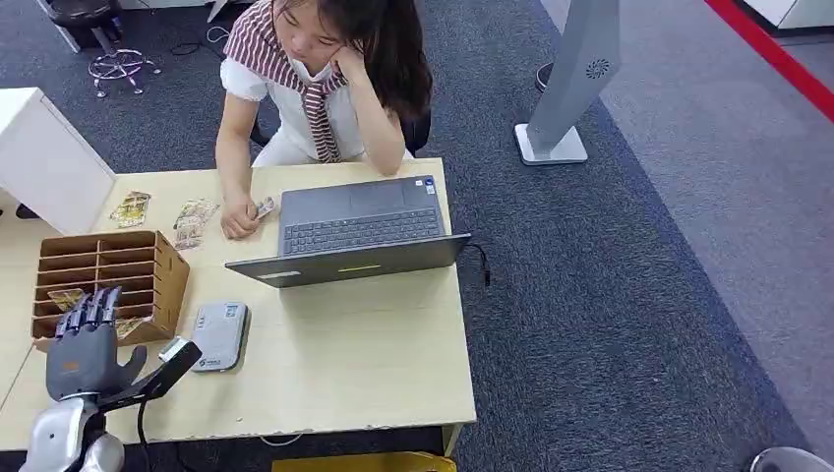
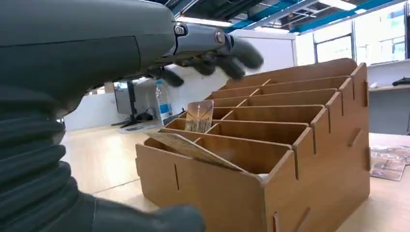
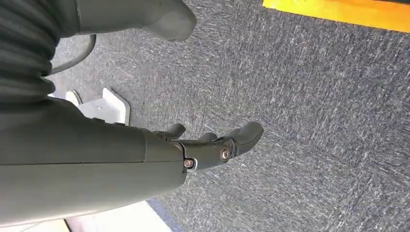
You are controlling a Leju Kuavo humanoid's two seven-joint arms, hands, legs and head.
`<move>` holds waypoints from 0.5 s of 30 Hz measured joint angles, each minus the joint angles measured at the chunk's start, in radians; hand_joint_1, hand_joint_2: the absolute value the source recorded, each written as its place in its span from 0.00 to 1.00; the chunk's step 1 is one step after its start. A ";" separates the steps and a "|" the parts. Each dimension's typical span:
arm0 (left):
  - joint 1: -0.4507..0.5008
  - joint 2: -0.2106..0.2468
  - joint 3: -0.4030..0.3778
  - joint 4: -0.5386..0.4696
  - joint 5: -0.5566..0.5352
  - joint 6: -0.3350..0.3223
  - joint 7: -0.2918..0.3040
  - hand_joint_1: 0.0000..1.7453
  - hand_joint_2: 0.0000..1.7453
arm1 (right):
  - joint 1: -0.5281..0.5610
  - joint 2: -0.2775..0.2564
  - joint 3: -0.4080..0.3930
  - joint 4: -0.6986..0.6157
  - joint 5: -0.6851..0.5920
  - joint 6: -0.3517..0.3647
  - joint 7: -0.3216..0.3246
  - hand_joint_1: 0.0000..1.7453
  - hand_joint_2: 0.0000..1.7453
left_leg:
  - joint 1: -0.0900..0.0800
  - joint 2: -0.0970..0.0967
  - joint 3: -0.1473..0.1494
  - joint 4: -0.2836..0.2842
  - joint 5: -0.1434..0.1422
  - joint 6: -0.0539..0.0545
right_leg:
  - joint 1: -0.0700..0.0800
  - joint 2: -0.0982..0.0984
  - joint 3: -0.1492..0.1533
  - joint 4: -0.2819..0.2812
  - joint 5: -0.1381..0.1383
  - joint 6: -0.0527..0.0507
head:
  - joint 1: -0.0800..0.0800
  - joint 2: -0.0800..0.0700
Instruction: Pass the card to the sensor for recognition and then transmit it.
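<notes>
Cards are sitting in the brown wooden slotted organiser (image 1: 162, 270) at the near left of the pale wooden desk (image 1: 344, 364): a patterned rectangular card (image 2: 198, 116) is standing upright in a slot just beyond the robot's left hand (image 1: 87, 339), which is hovering released, fingers spread, grasping nothing. Right of it, the grey card sensor (image 1: 218, 335) is lying flat. The right hand (image 3: 212, 145) is hanging unclenched over carpet.

On the desk (image 1: 325, 364), the slotted rack (image 1: 148, 261) sits at the left with a card (image 2: 199, 116) upright inside; the card reader (image 1: 220, 335) lies just right of it, the laptop (image 1: 354, 231) behind, loose cards (image 1: 131, 208), perhaps, beyond the rack
</notes>
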 joint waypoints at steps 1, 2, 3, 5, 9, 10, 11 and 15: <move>0.000 0.000 -0.001 0.000 0.000 -0.005 0.000 1.00 1.00 | 0.000 0.000 0.000 0.000 0.000 0.000 0.000 0.00 1.00 | 0.000 0.000 0.000 0.000 0.000 0.000 | 0.000 0.000 0.000 0.000 0.000 0.000 | 0.000 0.000; 0.000 0.000 -0.002 0.000 0.001 -0.006 0.000 1.00 1.00 | 0.000 0.000 0.000 0.000 0.000 0.000 0.000 0.00 1.00 | 0.000 0.000 0.000 0.000 0.000 0.000 | 0.000 0.000 0.000 0.000 0.000 0.000 | 0.000 0.000; 0.000 0.001 -0.002 0.000 0.002 -0.007 0.000 1.00 1.00 | 0.000 0.000 0.000 0.000 0.000 0.001 0.000 0.00 1.00 | 0.000 0.000 0.000 0.000 0.000 0.000 | 0.000 0.000 0.000 0.000 0.000 0.000 | 0.000 0.000; 0.000 0.002 -0.002 0.000 0.002 -0.007 0.000 1.00 1.00 | 0.000 0.000 0.000 0.000 0.000 0.001 0.000 0.00 1.00 | 0.000 0.000 0.000 0.000 0.000 0.000 | 0.000 0.000 0.000 0.000 0.000 0.000 | 0.000 0.000; -0.002 0.002 -0.003 0.000 0.003 -0.007 0.000 1.00 1.00 | 0.000 0.000 0.000 0.000 0.000 0.001 0.000 0.00 1.00 | 0.000 0.000 0.000 0.000 0.000 0.000 | 0.000 0.000 0.000 0.000 0.000 0.000 | 0.000 0.000; -0.007 0.003 -0.003 0.000 0.007 -0.010 0.000 1.00 1.00 | 0.000 0.000 0.000 0.000 0.000 0.001 0.000 0.00 1.00 | 0.000 0.000 0.000 0.000 0.000 0.000 | 0.000 0.000 0.000 0.000 0.000 0.000 | 0.000 0.000; -0.010 0.003 -0.004 0.000 0.010 -0.016 0.000 1.00 1.00 | 0.000 0.000 0.000 0.000 0.000 0.001 0.000 0.00 1.00 | 0.000 0.000 0.000 0.000 0.000 0.000 | 0.000 0.000 0.000 0.000 0.000 0.000 | 0.000 0.000; -0.014 0.003 -0.011 0.000 0.020 -0.020 0.000 1.00 1.00 | 0.000 0.000 0.000 0.000 0.001 0.001 0.000 0.00 1.00 | 0.000 0.000 0.000 0.000 0.000 0.000 | 0.000 0.000 0.000 0.000 0.000 0.000 | 0.000 0.000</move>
